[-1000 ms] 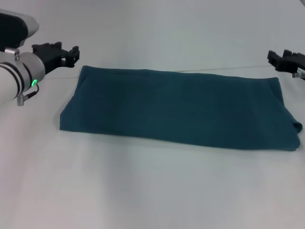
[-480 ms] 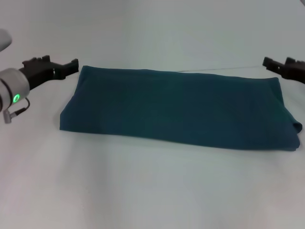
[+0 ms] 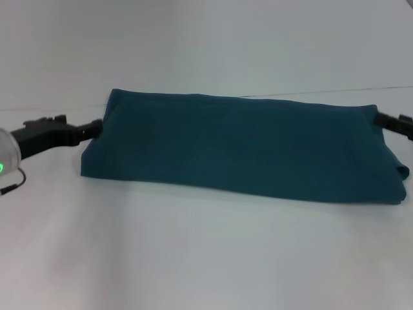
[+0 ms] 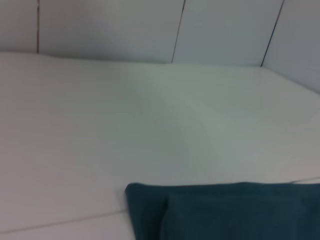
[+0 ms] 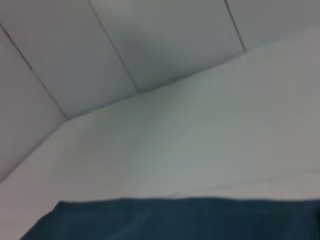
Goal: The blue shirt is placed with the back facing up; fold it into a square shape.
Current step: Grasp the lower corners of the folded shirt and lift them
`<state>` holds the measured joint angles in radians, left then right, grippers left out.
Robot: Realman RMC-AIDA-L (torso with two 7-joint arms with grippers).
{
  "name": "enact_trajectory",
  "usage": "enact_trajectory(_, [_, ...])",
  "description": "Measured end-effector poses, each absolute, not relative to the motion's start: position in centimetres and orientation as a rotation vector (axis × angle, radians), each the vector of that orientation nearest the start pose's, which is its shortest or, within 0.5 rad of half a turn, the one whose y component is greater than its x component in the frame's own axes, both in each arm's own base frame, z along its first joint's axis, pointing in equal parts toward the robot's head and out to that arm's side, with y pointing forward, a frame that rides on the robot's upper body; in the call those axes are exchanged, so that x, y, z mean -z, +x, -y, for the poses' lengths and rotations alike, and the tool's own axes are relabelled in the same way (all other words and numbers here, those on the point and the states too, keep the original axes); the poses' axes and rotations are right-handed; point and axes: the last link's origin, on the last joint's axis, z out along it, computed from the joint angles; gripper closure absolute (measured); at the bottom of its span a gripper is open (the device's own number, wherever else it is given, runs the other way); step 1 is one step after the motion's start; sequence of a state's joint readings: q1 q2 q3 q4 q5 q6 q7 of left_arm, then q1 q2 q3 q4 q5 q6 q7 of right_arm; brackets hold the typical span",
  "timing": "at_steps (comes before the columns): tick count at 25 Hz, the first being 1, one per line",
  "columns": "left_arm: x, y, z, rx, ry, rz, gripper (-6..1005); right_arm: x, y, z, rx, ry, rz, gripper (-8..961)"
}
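Observation:
The blue shirt lies on the white table folded into a long band that runs left to right, plain side up. My left gripper is above the table at the band's left end, its tip near the cloth's edge. My right gripper is above the table at the band's right end, close to the far right corner. The left wrist view shows a folded corner of the shirt. The right wrist view shows the shirt's edge.
A seam line crosses the table behind the shirt on the right. Panelled walls stand beyond the table's far edge; they also show in the right wrist view.
Both grippers have moved, still above the table, from beside the shirt's far corners to its left and right ends. The shirt has not moved.

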<state>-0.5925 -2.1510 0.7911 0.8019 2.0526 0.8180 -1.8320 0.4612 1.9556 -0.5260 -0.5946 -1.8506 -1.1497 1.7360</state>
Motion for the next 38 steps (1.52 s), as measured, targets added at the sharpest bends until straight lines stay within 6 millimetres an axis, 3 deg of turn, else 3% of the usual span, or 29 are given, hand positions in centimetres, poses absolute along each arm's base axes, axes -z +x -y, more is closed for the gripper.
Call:
enact_trajectory(6, [-1.5, -27.6, -41.6, 0.422, -2.074, 0.99, 119, -10.8, 35.5, -34.4, -0.745, -1.981, -1.342, 97])
enact_trajectory(14, [-0.7, -27.9, -40.8, 0.346, -2.147, 1.018, 120, -12.1, 35.9, -33.1, -0.744, -1.979, -1.491, 102])
enact_trajectory(25, [0.6, -27.8, -40.4, 0.274, -2.211, 0.991, 121, -12.7, 36.0, -32.8, -0.746, -1.966, -1.556, 103])
enact_trajectory(38, [1.2, -28.4, -41.9, 0.197, -2.126, 0.942, 122, -12.1, 35.9, -32.8, -0.755, -1.966, -1.572, 103])
